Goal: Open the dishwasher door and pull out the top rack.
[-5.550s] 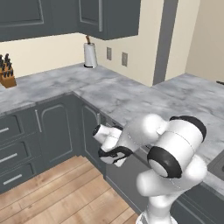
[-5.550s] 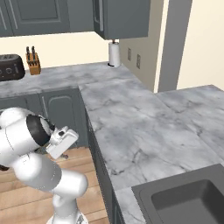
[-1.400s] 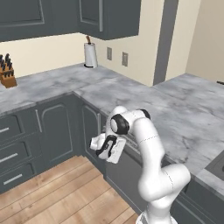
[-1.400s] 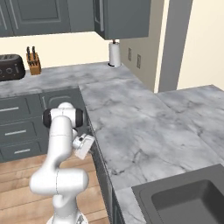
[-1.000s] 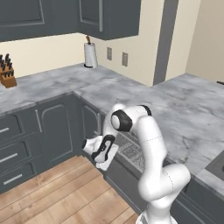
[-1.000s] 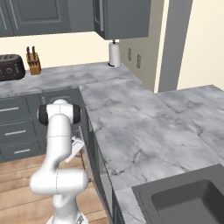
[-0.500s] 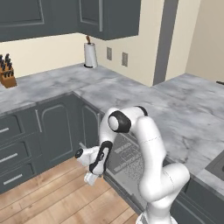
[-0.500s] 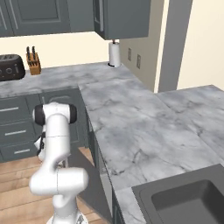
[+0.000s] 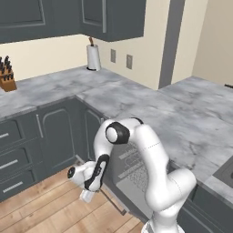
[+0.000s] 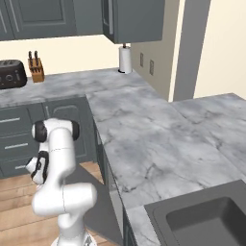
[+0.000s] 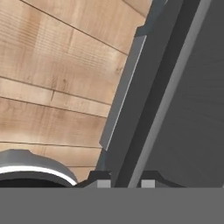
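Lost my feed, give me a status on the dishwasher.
Tool shut on the dishwasher door's bar handle. Dishwasher door swung well down, inner face showing. Top rack not yet pulled out. Nothing seen in the way.

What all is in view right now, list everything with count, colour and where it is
dishwasher door: one, dark grey, pulled down low over the wood floor
door handle: one, grey bar, between the finger tips
knife block: one, wooden, back counter
toaster: one, black, left of the knife block
paper towel roll: one, white, counter corner by the wall
sink: one, dark, near right counter
gripper: one, white, shut on the door handle
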You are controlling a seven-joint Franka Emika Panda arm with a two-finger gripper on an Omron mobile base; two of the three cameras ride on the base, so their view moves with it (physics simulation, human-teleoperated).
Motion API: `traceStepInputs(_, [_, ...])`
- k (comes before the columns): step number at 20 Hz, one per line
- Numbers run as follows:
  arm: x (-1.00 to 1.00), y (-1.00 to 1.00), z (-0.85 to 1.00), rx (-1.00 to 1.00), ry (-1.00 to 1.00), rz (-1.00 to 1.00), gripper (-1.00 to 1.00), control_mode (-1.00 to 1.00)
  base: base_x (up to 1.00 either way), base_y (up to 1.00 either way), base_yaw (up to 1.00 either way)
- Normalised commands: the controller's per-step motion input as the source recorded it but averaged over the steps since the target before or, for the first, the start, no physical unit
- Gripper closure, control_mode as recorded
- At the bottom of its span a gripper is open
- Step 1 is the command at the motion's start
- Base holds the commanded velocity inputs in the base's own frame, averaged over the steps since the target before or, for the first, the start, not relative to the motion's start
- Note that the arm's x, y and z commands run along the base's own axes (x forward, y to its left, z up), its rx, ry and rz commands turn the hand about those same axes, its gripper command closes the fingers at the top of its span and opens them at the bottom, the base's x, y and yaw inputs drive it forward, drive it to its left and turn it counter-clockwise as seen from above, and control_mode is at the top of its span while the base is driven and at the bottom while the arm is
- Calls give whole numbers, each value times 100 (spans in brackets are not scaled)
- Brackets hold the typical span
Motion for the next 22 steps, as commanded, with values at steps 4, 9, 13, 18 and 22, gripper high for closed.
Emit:
traceStepInputs(4, [-34, 60, 14, 23, 7, 14, -100, -100, 0, 0, 0])
traceStepInputs(9, [-38, 64, 74, 18, 3, 11, -100, -100, 0, 0, 0])
traceStepInputs(13, [-59, 94, 88, 3, -4, 8, -100, -100, 0, 0, 0])
traceStepInputs(18, [-59, 100, 28, -7, -17, 4, -100, -100, 0, 0, 0])
traceStepInputs(22, [-56, 100, 46, -4, -9, 0, -100, -100, 0, 0, 0])
